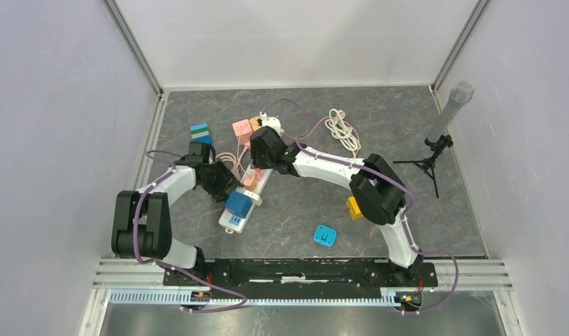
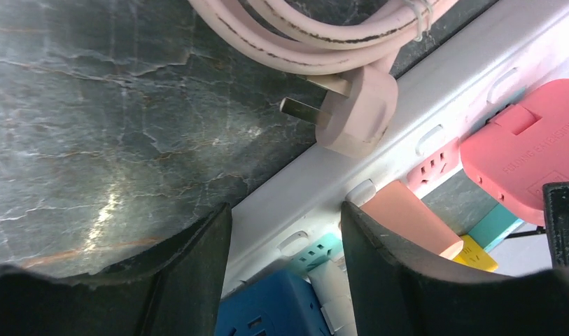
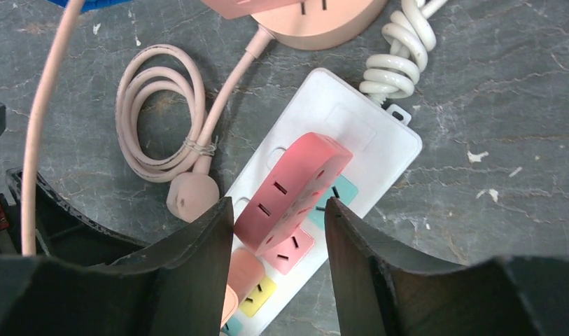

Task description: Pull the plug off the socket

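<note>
A white power strip (image 1: 234, 222) lies diagonally at the table's middle, with coloured sockets along its face (image 3: 379, 133). A coral-pink plug block (image 3: 292, 189) stands in one socket near the strip's far end (image 1: 251, 179). My right gripper (image 3: 278, 204) hangs over it, open, one finger on each side; the left finger is close against the block and a gap shows at the right finger. My left gripper (image 2: 285, 213) is open astride the strip's side wall (image 2: 421, 91), near a blue cube adapter (image 2: 267, 308) plugged into the strip (image 1: 238, 204).
A pale pink plug (image 2: 358, 112) with a coiled cord lies loose beside the strip. A white cord (image 1: 342, 129), a microphone on a tripod (image 1: 446, 119), a blue square adapter (image 1: 326, 235), a yellow block (image 1: 353, 208) and a striped block (image 1: 201, 132) lie around.
</note>
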Action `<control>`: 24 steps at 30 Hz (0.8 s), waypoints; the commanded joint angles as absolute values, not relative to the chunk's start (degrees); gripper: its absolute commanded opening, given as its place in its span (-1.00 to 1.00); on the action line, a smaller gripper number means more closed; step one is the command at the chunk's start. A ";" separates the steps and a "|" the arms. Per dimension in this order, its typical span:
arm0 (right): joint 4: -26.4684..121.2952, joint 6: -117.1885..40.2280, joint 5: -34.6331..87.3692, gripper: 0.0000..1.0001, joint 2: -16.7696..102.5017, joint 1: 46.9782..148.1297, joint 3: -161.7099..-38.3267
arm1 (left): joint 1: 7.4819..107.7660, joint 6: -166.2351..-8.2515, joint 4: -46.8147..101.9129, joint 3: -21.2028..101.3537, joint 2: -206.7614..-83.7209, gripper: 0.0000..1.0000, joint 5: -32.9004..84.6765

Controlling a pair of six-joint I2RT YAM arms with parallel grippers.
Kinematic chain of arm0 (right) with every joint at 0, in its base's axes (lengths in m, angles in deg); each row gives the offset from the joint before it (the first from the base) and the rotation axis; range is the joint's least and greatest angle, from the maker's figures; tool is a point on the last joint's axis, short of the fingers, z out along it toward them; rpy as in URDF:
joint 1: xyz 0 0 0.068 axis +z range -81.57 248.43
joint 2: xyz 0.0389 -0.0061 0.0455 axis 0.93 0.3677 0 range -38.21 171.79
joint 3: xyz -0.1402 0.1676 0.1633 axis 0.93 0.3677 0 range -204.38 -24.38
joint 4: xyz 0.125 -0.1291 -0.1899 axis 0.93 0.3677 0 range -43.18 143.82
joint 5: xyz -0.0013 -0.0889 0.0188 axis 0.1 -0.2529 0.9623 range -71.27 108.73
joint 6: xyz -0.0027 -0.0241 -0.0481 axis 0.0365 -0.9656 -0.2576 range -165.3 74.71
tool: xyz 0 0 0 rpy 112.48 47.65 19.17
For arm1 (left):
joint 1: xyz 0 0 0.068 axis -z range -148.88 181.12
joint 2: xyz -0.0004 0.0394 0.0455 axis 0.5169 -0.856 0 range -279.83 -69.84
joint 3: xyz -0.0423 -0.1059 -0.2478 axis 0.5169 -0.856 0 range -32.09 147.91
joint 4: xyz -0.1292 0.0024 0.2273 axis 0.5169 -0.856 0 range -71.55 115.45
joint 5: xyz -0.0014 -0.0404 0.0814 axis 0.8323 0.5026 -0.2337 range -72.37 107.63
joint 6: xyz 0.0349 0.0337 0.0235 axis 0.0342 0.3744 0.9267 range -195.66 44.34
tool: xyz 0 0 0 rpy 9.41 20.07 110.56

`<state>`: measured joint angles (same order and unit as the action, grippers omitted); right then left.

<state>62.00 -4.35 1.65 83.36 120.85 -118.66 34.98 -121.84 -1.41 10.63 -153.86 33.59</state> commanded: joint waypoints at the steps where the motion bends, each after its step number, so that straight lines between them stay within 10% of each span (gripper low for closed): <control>1: 61.88 -3.98 0.64 0.09 78.60 119.76 -113.96 | 36.28 -120.54 1.34 10.07 -154.99 0.31 38.97; 24: 48.46 -11.67 13.80 0.41 70.49 114.77 -101.83 | 41.36 -122.82 1.17 18.62 -157.26 0.55 38.08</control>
